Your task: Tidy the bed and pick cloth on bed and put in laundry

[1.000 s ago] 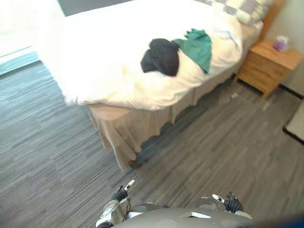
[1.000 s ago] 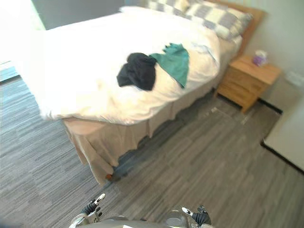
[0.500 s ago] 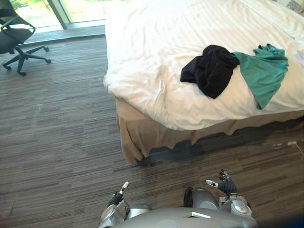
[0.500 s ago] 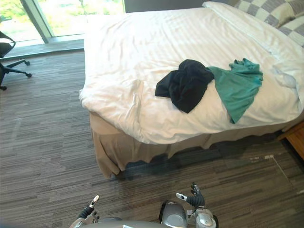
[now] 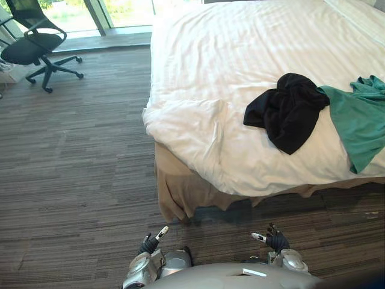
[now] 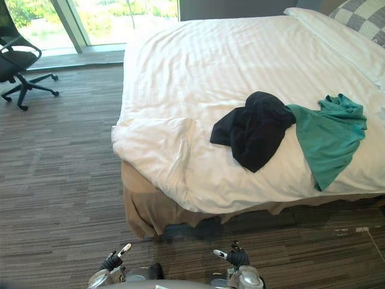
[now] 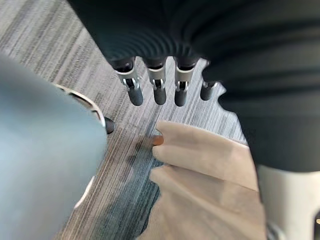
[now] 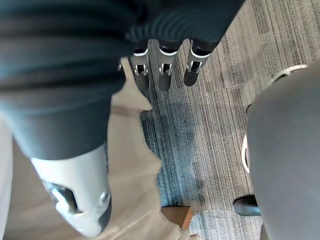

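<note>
Black cloth (image 5: 290, 113): crumpled in a heap on the bed's white duvet, near the bed's side edge that faces the robot.
Green cloth (image 5: 361, 123): laid out on the bed, touching the black cloth on its head-end side; one tip reaches toward the same side edge.
Bed (image 6: 198, 60): white striped duvet, with a raised fold at the near foot corner.
Tan skirt (image 6: 144, 211): hangs under the duvet down to the floor around the bed's foot corner.
Checked pillow (image 6: 364, 13): at the bed's head end, well apart from both cloths.
Left hand (image 5: 149, 244): low over the grey carpet (image 5: 72, 168), in front of the bed's foot corner and well apart from the cloths; fingers straight and loosely spread, holding nothing.
Right hand (image 5: 275, 241): low over the carpet beside the bed's near side; fingers straight and relaxed, holding nothing.
Office chair (image 5: 35, 45): black, on the carpet beyond the bed's foot end.
</note>
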### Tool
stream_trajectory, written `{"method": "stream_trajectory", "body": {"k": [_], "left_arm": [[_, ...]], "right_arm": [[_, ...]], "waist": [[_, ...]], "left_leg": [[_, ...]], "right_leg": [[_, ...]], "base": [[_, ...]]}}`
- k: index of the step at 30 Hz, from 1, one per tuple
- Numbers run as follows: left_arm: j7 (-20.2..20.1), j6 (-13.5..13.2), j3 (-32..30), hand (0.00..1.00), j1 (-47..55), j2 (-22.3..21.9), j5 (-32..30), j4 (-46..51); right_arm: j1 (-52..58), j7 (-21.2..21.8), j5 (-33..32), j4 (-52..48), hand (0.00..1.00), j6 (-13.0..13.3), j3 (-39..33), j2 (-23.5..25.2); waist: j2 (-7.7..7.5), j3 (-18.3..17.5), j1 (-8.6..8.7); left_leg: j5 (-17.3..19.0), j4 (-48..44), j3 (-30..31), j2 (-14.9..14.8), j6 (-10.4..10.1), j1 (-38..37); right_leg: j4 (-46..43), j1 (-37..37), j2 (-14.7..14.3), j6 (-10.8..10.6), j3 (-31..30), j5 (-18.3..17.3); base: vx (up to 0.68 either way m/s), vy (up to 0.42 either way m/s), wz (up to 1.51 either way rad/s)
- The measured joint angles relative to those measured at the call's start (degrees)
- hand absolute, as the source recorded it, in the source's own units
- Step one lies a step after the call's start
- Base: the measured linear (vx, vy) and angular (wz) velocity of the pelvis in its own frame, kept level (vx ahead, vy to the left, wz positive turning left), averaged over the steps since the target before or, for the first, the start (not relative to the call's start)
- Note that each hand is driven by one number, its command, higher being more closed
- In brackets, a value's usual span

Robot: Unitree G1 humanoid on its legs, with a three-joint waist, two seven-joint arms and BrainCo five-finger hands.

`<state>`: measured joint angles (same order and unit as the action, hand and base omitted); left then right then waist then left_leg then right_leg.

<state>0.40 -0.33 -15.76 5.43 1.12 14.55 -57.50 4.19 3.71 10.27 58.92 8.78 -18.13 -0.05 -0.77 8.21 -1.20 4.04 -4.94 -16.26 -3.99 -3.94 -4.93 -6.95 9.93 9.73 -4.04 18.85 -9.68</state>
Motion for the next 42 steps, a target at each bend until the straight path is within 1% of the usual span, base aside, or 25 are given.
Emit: {"method": "stream_trajectory", "body": {"k": [2, 4, 6, 8, 9, 12, 15, 16, 18, 20, 23, 25, 27, 28, 30, 32, 33, 35, 36, 37, 38, 39, 40, 41, 42], "left_arm": [[-0.07, 0.23, 1.86, 0.00, 0.15, 0.34, 1.32, -0.08], [0.29, 0.42, 3.09, 0.00, 0.35, 0.50, 4.72, -0.25], [2.75, 0.99, 3.36, 0.00, 0.48, 0.68, 12.18, -1.38], [5.09, 0.65, 3.30, 0.00, 0.62, 1.26, 17.15, -2.36], [6.80, -0.44, 3.09, 0.00, 1.13, 1.48, 20.94, -2.45], [9.95, -3.49, 1.24, 0.00, 2.26, 0.88, 27.45, -2.44], [13.19, -7.32, -3.10, 0.00, 3.11, -0.18, 34.18, -2.41], [13.82, -9.46, -5.14, 0.00, 3.60, -0.39, 37.04, -2.40], [13.71, -12.12, -7.34, 0.00, 4.30, -0.34, 40.31, -2.25], [13.55, -16.11, -9.26, 0.00, 4.76, -0.31, 42.93, -2.15], [13.33, -20.36, -9.87, 0.00, 5.58, -0.76, 43.21, 0.44], [14.59, -23.42, -9.92, 0.00, 5.56, -0.84, 41.84, 4.56], [17.89, -27.63, -10.95, 0.00, 4.88, -1.39, 37.78, 11.34], [18.62, -28.96, -11.60, 0.00, 4.70, -1.47, 37.11, 13.36], [20.94, -33.12, -15.74, 0.00, 3.37, -1.49, 35.39, 21.51], [21.38, -35.61, -18.01, 0.00, 2.06, -0.63, 35.36, 25.98], [21.59, -36.51, -18.04, 0.00, 1.85, -0.29, 35.24, 27.13], [25.44, -41.44, -15.55, 0.00, 0.91, -0.59, 28.92, 31.67], [26.92, -42.62, -14.40, 0.00, 0.49, -0.81, 26.57, 32.97], [30.90, -43.07, -12.36, 0.00, -0.17, -0.63, 20.44, 36.25], [33.84, -43.09, -10.96, 0.00, -1.35, 0.14, 15.69, 38.87], [34.92, -42.56, -10.74, 0.00, -2.90, 1.11, 13.19, 40.17], [35.38, -41.19, -10.85, 0.00, -4.92, 3.08, 12.36, 40.83], [37.39, -39.62, -11.50, 0.00, -6.90, 5.93, 9.07, 40.98], [44.43, -39.84, -13.29, 0.00, -9.74, 10.76, -4.52, 41.12]], "right_arm": [[0.00, -0.59, -0.07, 0.83, 0.00, 0.59, -0.32, -0.01], [0.00, -0.63, -0.40, 1.23, 0.00, 0.79, -0.85, -0.04], [-0.01, -0.84, -0.40, 1.70, 0.00, 0.87, -1.55, -0.15], [-0.03, -1.55, -0.40, 1.74, 0.00, 0.85, -1.70, -0.13], [-0.03, -1.70, -0.40, 1.85, 0.00, 0.83, -1.93, -0.23], [-0.02, -1.69, -0.41, 2.92, 0.00, 0.71, -2.40, -1.03], [0.13, -1.65, -0.48, 4.03, 0.00, 0.40, -4.12, -1.53], [0.22, -1.65, -0.48, 4.09, 0.00, 0.39, -4.30, -1.59], [0.21, -1.65, -0.55, 4.06, 0.00, 0.42, -4.90, -1.62], [0.27, -1.65, -0.90, 4.11, 0.00, 0.42, -5.90, -1.58], [0.40, -1.69, -1.88, 4.08, 0.00, 0.41, -5.97, -1.67], [0.54, -1.68, -2.38, 4.07, 0.00, 0.39, -5.92, -1.47], [1.33, -1.78, -3.50, 3.65, 0.00, 0.35, -6.04, -1.80], [1.84, -1.80, -3.74, 3.57, 0.00, 0.35, -6.03, -1.98], [3.64, -1.85, -4.45, 3.14, 0.00, 0.33, -5.95, -2.15], [4.79, -2.20, -4.55, 2.76, 0.00, 0.34, -5.64, -1.99], [5.20, -2.40, -4.56, 2.77, 0.00, 0.33, -5.35, -1.88], [6.92, -3.34, -5.15, 2.57, 0.00, 0.33, -3.91, -1.18], [7.26, -3.51, -5.16, 2.56, 0.00, 0.31, -3.61, -1.22], [7.52, -3.95, -5.61, 2.57, 0.00, 0.12, -3.27, -1.20], [7.89, -4.12, -5.64, 2.53, 0.00, -0.14, -2.52, -1.11], [7.91, -4.15, -5.73, 2.40, 0.00, -0.35, -1.51, -1.21], [7.93, -4.20, -5.88, 2.10, 0.00, -0.38, -1.16, -1.35], [8.01, -4.31, -6.55, 1.98, 0.00, -0.36, -0.73, -1.40], [8.21, -4.44, -6.98, 2.01, 0.00, -0.29, -0.12, -1.32]], "waist": [[0.02, -0.08, -0.02], [0.16, -0.16, -0.06], [0.30, -0.17, -0.01], [0.23, -0.12, 0.01], [-0.03, 0.03, 0.09], [-0.25, -0.07, 0.09], [-0.41, 0.27, -0.06], [-0.46, 0.31, -0.05], [-0.34, 0.61, -0.01], [-0.22, 0.80, -0.11], [-0.13, 1.18, -0.32], [-0.57, 1.30, -1.04], [0.13, 1.94, -1.17], [0.21, 1.92, -1.13], [0.56, 1.89, -1.14], [0.51, 1.78, -1.14], [0.28, 1.63, -1.10], [-0.07, 1.40, -1.08], [-0.28, 1.26, -1.08], [-0.59, 1.05, -1.14], [-0.90, 0.84, -1.09], [-1.15, 0.54, -1.05], [-1.29, 0.41, -1.06], [-1.71, 0.15, -0.90], [-1.58, 0.15, -0.57]], "left_leg": [[0.00, 0.08, -0.15, 0.23, 0.00, -1.66], [0.00, 0.99, -0.10, -0.08, 0.00, -3.02], [-0.13, 2.74, 0.20, -0.77, -0.18, -4.08], [-0.19, 3.19, 1.00, -0.92, -0.25, -4.08], [-0.44, 3.41, 1.40, -0.92, -0.16, -4.10], [-1.60, 4.79, 2.22, -0.78, -0.04, -4.27], [-2.54, 5.71, 3.00, -0.39, 0.48, -4.39], [-3.03, 6.67, 3.36, -0.11, 0.42, -4.58], [-3.24, 7.74, 4.25, 0.19, 0.46, -4.83], [-3.57, 8.98, 4.48, 0.67, 0.75, -5.00], [-4.06, 9.79, 4.68, 1.60, 1.33, -5.04], [-4.96, 10.53, 4.69, 2.96, 1.86, -4.36], [-5.62, 10.84, 5.39, 3.40, 2.39, -3.97], [-5.63, 10.85, 5.66, 3.51, 2.35, -3.96], [-5.45, 10.88, 5.82, 3.59, 2.36, -3.88], [-5.42, 10.89, 5.82, 3.63, 2.40, -3.79], [-5.40, 10.89, 5.83, 3.68, 2.42, -3.76], [-5.26, 10.86, 6.01, 3.95, 2.61, -3.38], [-5.23, 10.85, 6.13, 4.07, 2.65, -3.25], [-5.26, 10.82, 6.50, 4.18, 2.44, -3.11], [-5.19, 10.71, 6.40, 4.18, 2.39, -3.15], [-5.22, 10.53, 6.03, 4.14, 2.49, -3.19], [-5.21, 10.50, 5.62, 4.13, 2.47, -3.45], [-4.86, 10.45, 4.97, 3.96, 2.18, -3.87], [-3.86, 9.44, 3.99, 3.53, 1.99, -3.87]], "right_leg": [[0.03, 1.61, 0.22, -0.11, -0.56, 0.13], [0.13, 2.56, -0.23, -0.43, -0.60, 0.36], [0.67, 2.74, -1.05, -0.31, -0.60, 0.67], [1.19, 3.34, -1.56, -0.27, -0.51, 0.76], [1.35, 3.55, -1.61, -0.27, -0.34, 0.76], [2.06, 4.05, -1.69, -0.24, 0.98, 1.56], [2.63, 4.57, -1.60, -0.41, 1.08, 2.55], [2.68, 4.58, -1.48, -0.46, 1.11, 2.58], [2.94, 4.56, -1.37, -0.49, 1.17, 2.60], [3.12, 4.40, -1.15, -0.49, 1.29, 2.59], [3.53, 4.04, -0.49, -0.64, 1.29, 2.44], [3.72, 3.08, 0.52, -1.38, 1.23, 1.08], [2.67, 2.42, 1.04, -1.61, 1.34, 0.38], [2.50, 2.46, 1.17, -1.40, 1.62, 0.18], [2.35, 2.49, 1.29, -1.85, 2.18, -0.15], [2.44, 2.50, 1.28, -1.85, 2.17, -0.15], [2.49, 2.49, 1.29, -1.85, 2.17, -0.16], [2.91, 2.47, 1.35, -1.81, 2.17, -0.11], [2.98, 2.46, 1.38, -1.78, 2.17, -0.07], [3.03, 2.46, 1.40, -1.41, 2.17, 0.24], [3.04, 2.48, 1.37, -1.78, 2.08, 0.54], [3.09, 2.53, 1.28, -1.80, 1.66, 0.61], [3.23, 2.53, 1.12, -1.69, 1.06, 0.69], [3.33, 2.56, 0.88, -1.51, 0.11, 0.82], [3.33, 2.42, 0.55, -1.33, -1.28, 0.94]], "base": [[0.14, 0.009, -0.04], [0.08, -0.046, 0.01], [0.03, -0.055, 0.02], [0.03, -0.063, 0.07], [0.02, -0.063, 0.16], [0.01, -0.042, 0.24], [-0.02, 0.008, 0.22], [-0.03, 0.013, 0.14], [-0.05, 0.014, 0.13], [-0.08, 0.024, 0.08], [-0.13, 0.026, -0.01], [-0.15, 0.004, -0.08], [-0.19, 0.017, 0.10], [-0.16, 0.029, 0.16], [-0.10, 0.023, 0.08], [-0.06, 0.023, 0.02], [-0.01, 0.019, 0.04], [0.04, 0.018, 0.09], [0.07, 0.014, 0.14], [0.09, 0.007, 0.08], [0.14, -0.001, 0.02], [0.16, -0.010, -0.13], [0.14, -0.010, -0.26], [0.12, -0.003, -0.42], [0.09, -0.001, -0.39]]}}
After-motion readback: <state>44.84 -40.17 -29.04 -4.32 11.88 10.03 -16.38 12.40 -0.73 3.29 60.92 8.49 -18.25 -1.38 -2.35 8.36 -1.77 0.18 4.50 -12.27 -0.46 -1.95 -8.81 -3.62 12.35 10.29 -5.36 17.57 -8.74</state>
